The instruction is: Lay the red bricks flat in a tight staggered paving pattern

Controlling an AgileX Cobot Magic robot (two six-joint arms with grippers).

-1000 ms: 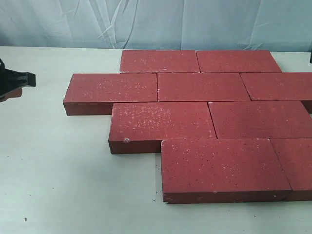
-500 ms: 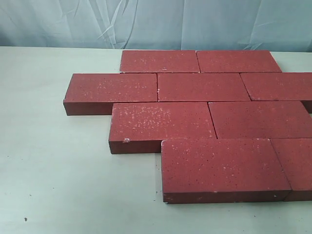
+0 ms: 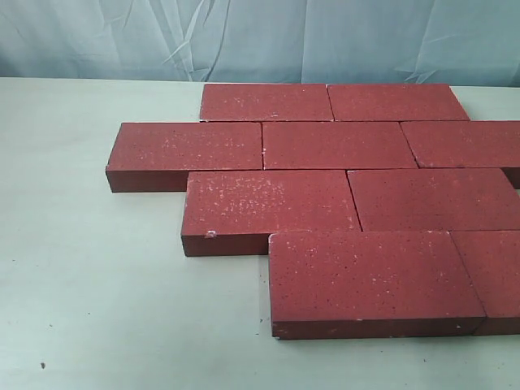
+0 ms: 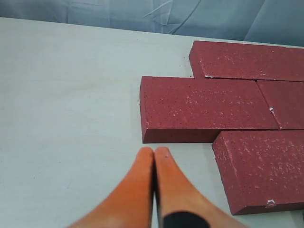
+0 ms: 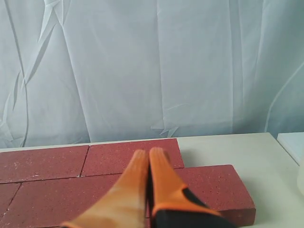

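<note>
Red bricks (image 3: 337, 146) flat, staggered, left tool (image 4: 154, 152) closed beside them, right tool (image 5: 148, 154) closed near them

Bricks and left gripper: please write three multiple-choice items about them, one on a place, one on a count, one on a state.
1. In the exterior view, which row of bricks reaches farthest left?
A. the back row
B. the second row from the back
C. the front row

2. How many bricks show in the exterior view?
A. five
B. seven
C. nine

3. How is the left gripper?
A. shut, holding nothing
B. wide open
C. shut on a brick

Answers:
1 B: its end brick juts out past every other row.
2 C: the rows hold two, three, two and two.
3 A: the orange fingers touch, with nothing between them.
</note>
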